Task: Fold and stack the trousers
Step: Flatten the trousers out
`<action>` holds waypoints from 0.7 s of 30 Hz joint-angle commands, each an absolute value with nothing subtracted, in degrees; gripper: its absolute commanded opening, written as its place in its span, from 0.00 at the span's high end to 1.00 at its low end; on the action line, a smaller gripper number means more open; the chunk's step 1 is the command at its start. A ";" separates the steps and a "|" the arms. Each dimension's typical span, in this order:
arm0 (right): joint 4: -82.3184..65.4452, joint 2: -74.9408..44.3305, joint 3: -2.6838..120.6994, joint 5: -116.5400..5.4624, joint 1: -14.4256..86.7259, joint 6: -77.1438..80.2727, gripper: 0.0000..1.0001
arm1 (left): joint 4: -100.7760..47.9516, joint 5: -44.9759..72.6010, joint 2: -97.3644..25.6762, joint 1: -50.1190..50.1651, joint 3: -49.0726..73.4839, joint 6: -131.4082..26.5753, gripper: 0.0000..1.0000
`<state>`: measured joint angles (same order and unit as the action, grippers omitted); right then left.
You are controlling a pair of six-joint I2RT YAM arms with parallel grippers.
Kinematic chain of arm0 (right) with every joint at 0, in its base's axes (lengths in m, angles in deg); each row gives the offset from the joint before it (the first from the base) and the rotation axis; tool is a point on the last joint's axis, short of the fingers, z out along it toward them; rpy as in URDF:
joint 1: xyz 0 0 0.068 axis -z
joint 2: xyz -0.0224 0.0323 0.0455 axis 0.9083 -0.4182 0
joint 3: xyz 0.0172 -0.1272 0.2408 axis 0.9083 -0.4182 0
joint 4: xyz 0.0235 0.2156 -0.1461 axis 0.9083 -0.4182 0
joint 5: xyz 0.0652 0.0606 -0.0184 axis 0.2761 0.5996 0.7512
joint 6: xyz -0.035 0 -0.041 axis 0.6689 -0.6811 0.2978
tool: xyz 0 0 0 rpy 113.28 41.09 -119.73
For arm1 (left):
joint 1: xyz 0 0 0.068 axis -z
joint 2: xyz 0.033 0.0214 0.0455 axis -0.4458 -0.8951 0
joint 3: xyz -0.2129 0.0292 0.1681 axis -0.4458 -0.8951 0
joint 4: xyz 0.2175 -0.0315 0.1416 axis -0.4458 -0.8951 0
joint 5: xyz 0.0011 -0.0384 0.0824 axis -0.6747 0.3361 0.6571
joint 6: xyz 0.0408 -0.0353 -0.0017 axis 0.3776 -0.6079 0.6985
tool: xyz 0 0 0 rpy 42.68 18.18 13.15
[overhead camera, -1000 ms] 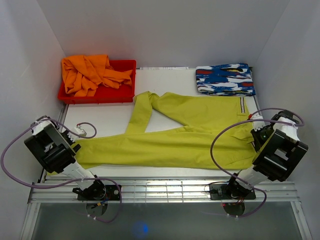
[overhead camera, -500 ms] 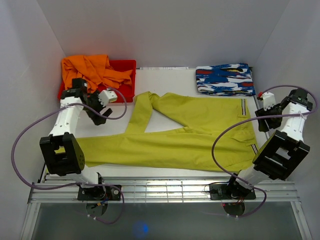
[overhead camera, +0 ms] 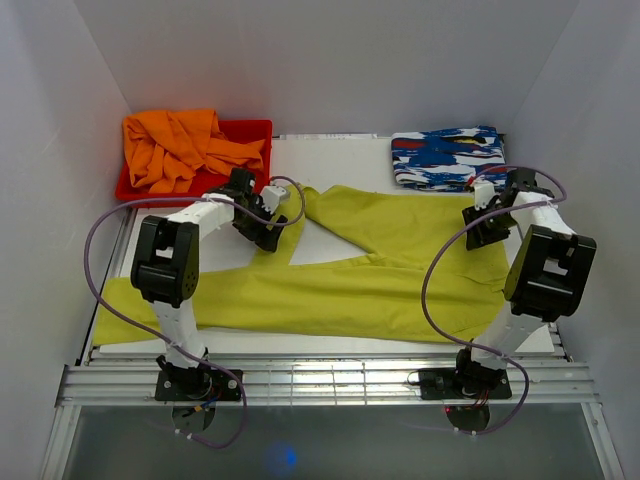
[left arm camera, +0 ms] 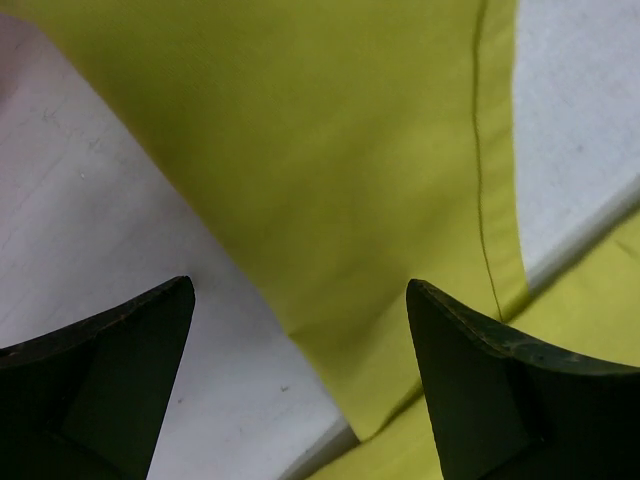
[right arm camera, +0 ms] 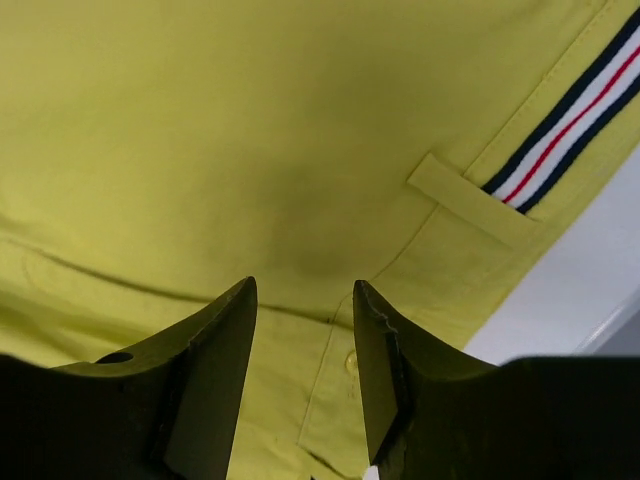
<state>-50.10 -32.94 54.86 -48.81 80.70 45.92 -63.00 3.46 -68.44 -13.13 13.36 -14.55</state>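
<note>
Over the trousers (overhead camera: 380, 295), left pincer (left arm camera: 298, 300) wide (empty)

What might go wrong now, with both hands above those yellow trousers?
1. The left hand hangs open over one leg edge of the trousers, bare table beside it; it may miss or pinch just a sliver.
2. The right hand sits half open above the belt loop near the striped waistband; it may snag the loop or lift one layer.

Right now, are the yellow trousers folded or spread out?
Spread out: the trousers lie flat across the table, one leg along the near edge, the other angled toward the red bin.
</note>
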 commanded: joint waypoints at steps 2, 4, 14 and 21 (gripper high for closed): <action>-43.62 -36.96 53.52 -51.66 78.82 40.63 0.51 | -55.77 9.77 -70.47 -11.19 13.60 -21.41 0.09; -42.12 -38.28 51.94 -53.94 78.11 40.90 0.52 | -55.33 9.60 -71.35 -10.83 13.25 -22.38 0.26; -35.44 -40.04 42.96 -67.66 79.77 47.14 0.56 | -60.32 13.37 -60.92 -14.16 14.47 -19.14 1.00; -35.09 -39.34 41.82 -68.71 82.85 49.86 0.57 | -63.40 16.89 -46.50 -24.45 19.93 -8.42 1.00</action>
